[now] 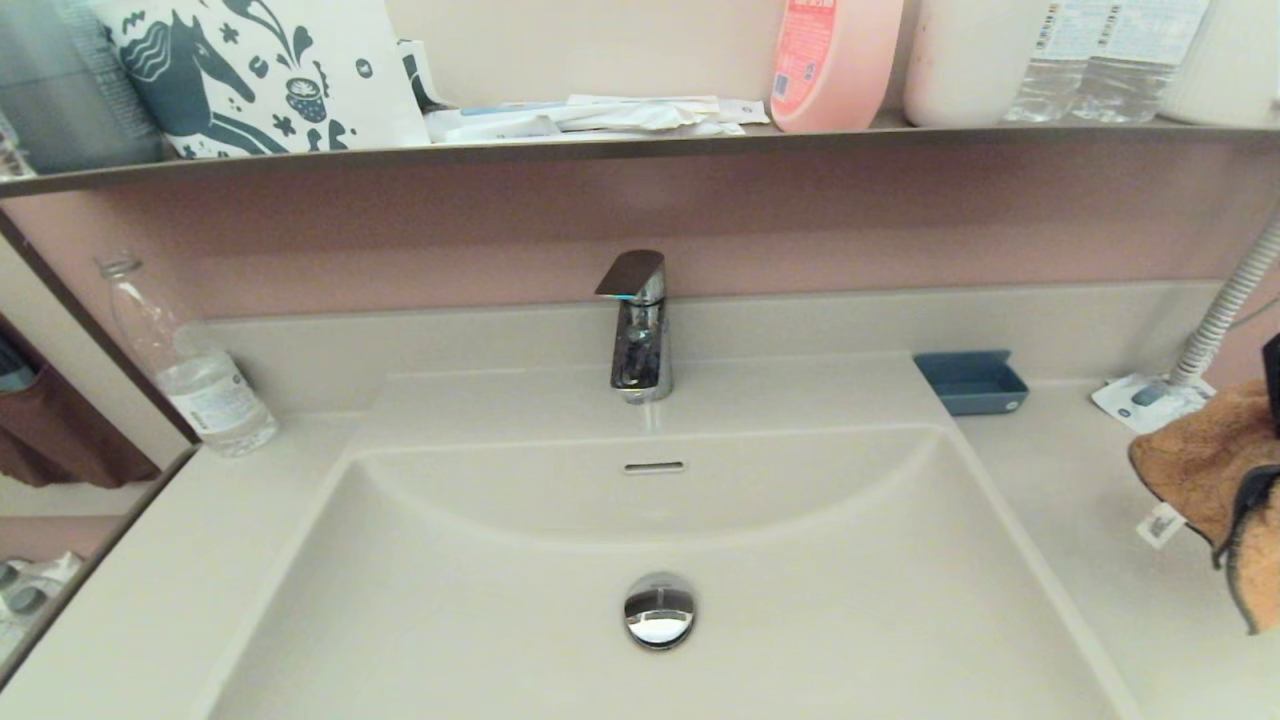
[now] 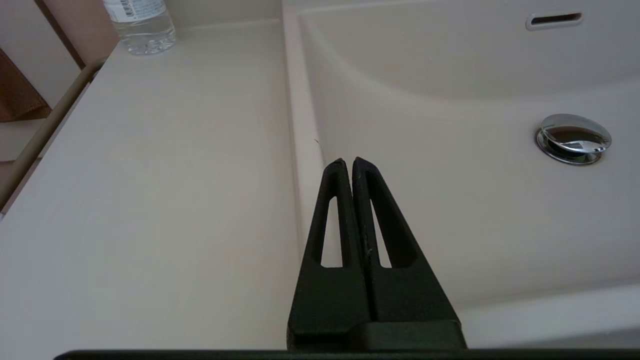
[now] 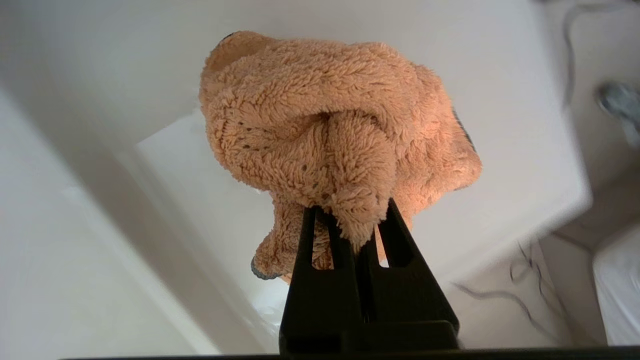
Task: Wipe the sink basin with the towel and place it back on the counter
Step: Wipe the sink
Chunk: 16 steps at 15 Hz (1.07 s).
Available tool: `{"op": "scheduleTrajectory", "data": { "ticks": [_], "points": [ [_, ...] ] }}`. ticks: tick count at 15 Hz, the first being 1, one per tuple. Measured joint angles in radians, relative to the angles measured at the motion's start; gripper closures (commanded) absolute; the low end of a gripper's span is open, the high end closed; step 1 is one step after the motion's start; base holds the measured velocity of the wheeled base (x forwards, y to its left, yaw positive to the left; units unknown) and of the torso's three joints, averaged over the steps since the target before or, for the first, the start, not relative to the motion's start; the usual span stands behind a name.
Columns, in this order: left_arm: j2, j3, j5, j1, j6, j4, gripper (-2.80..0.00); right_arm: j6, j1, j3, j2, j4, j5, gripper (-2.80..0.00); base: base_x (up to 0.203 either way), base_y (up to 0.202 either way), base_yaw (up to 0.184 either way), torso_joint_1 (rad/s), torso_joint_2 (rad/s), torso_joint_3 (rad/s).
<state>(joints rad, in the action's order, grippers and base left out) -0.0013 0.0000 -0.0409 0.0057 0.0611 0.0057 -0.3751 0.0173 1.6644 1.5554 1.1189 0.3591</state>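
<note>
Three views to run through, and up top from the head camera the towel (image 1: pixel 1205 470) hangs at the far 3 o'clock edge, bunched and off the counter (image 1: pixel 1085 520), white tag dangling, dark edging trailing down. It sits well apart from the sink basin (image 1: pixel 500 600), which lies wide and bare with its chrome drain plug (image 1: pixel 659 610) at 6 o'clock and the faucet (image 1: pixel 638 325) at 12. Nothing here shows cloth on the basin, so I'd judge the wipe itself is already done, and the return to the counter under way. Over to the left wrist: the left pincer (image 2: pixel 348 163) is clenched tight on nothing, hovering over the basin's rim, a water bottle (image 2: pixel 142 25) standing off at 11 o'clock; this arm looks idle. Now the right wrist: the right pincer (image 3: pixel 352 215) is clamped on a fold of the towel, fluffy orange pile bulging above the fingers in a loose knot, a corner drooping below over pale surface.
</note>
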Motion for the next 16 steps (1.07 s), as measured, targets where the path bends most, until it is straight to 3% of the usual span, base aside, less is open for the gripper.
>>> {"op": "scheduleTrajectory", "data": {
  "ticks": [3,7,9,12,16],
  "points": [
    [0.000,0.000,0.000,0.000,0.000,0.000,0.00,0.048,-0.101,0.013,-0.057,0.070,-0.013,0.00,0.000,0.000,0.000,0.000,0.00,0.000],
    [0.000,0.000,0.000,0.000,0.000,0.000,0.00,0.133,-0.300,-0.027,-0.105,0.147,-0.104,0.00,0.000,0.000,0.000,0.000,0.00,0.000],
    [0.000,0.000,0.000,0.000,0.000,0.000,0.00,0.179,-0.389,-0.105,-0.114,0.113,-0.142,0.00,0.000,0.000,0.000,0.000,0.00,0.000],
    [0.000,0.000,0.000,0.000,0.000,0.000,0.00,0.206,-0.461,-0.274,-0.118,-0.002,-0.177,0.00,0.000,0.000,0.000,0.000,0.00,0.000],
    [0.000,0.000,0.000,0.000,0.000,0.000,0.00,0.226,-0.570,-0.348,-0.054,-0.043,-0.353,0.00,0.000,0.000,0.000,0.000,0.00,0.000]
  ]
}}
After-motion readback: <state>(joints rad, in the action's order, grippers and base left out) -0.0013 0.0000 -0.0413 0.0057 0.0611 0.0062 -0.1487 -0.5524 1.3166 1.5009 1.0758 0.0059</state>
